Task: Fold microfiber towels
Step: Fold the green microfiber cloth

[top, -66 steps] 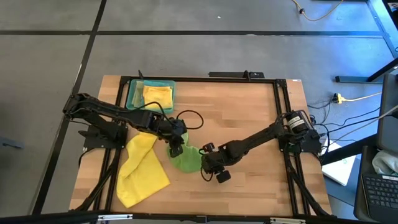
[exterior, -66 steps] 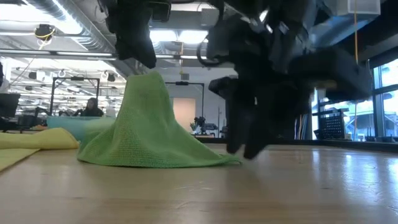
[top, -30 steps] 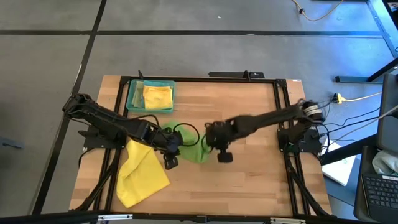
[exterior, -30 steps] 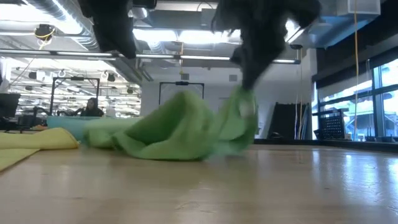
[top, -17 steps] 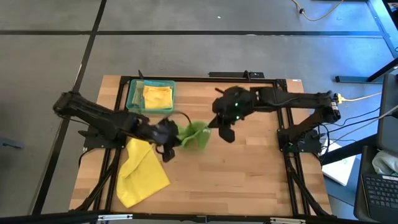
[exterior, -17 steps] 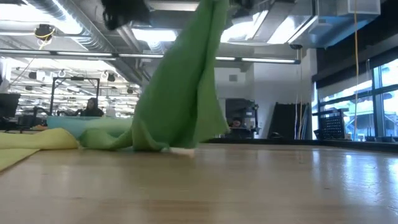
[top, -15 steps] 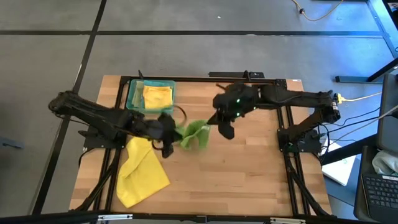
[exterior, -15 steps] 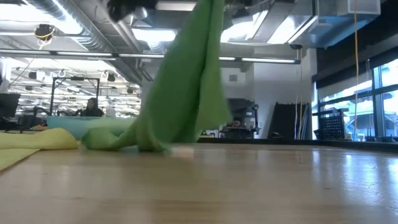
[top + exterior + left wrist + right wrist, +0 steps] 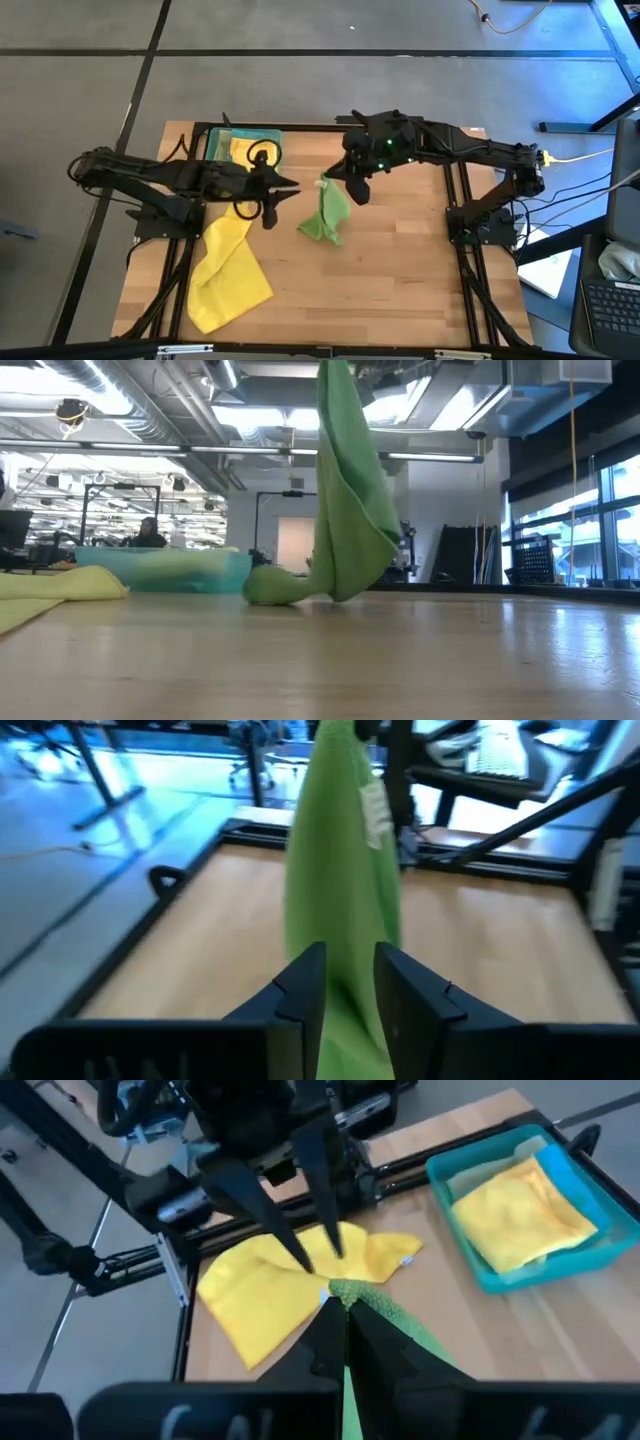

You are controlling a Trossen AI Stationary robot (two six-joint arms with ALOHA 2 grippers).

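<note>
loose yellow towel [image 9: 228, 270]: flat at table's near-left corner
green towel [image 9: 325, 213]: hangs mid-table from right gripper, lower end on the wood
left gripper [image 9: 281, 190]: just left of green towel, fingers narrowly parted, empty
right gripper [image 9: 333, 180]: raised over table centre, pinching green towel's top
tray [image 9: 216, 149]: far-left, holds folded yellow towel [image 9: 240, 151]
</note>
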